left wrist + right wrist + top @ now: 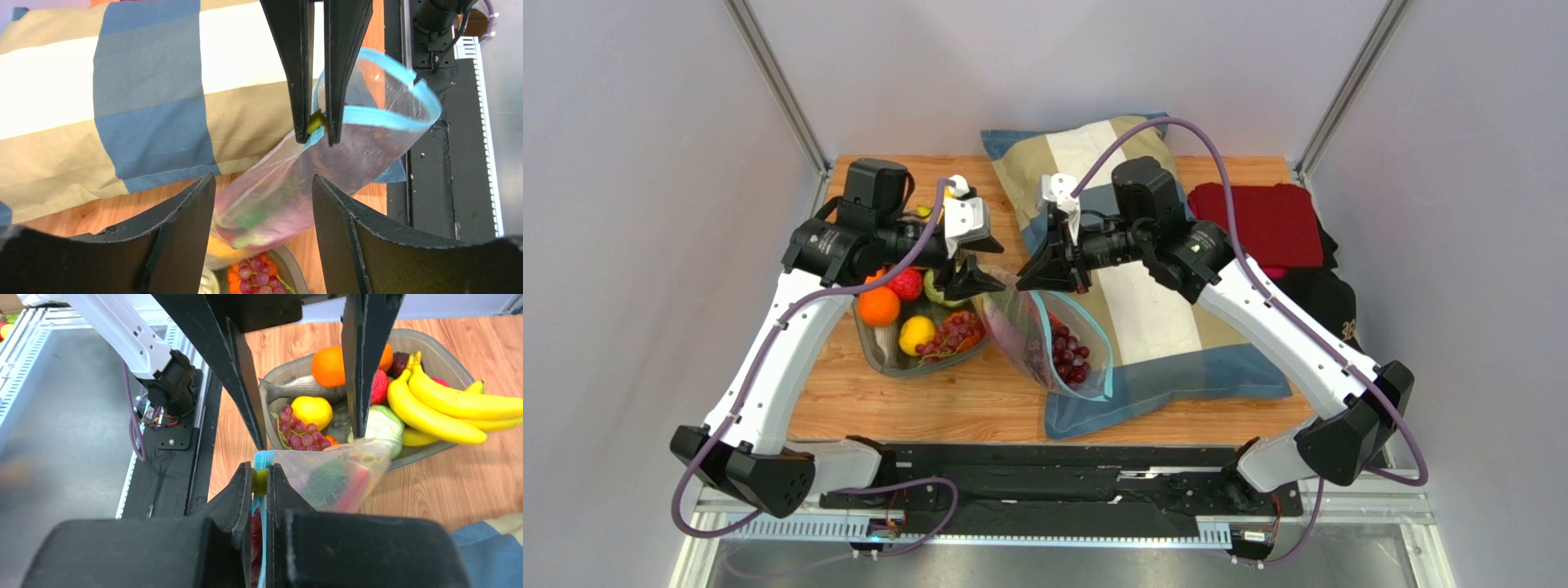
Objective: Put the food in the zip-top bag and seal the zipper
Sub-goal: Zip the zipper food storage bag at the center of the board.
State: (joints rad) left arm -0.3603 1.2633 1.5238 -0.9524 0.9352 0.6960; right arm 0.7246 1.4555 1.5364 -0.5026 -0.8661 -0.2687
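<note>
Beside the dish (439,355), zip-top bag (1069,355) in right hand (261,474).

Plain pale-grey walls (634,245) are enclosing the wooden surface (928,410) on the left, rear and right. Metal posts (781,86) are rising at the two rear corners. Soft, even light is falling from above. A striped pillow (1149,331) is lying on the right half of the surface, and a red cloth (1259,221) is resting just beside it. A black rail (1063,472) is running along the near edge.
</note>
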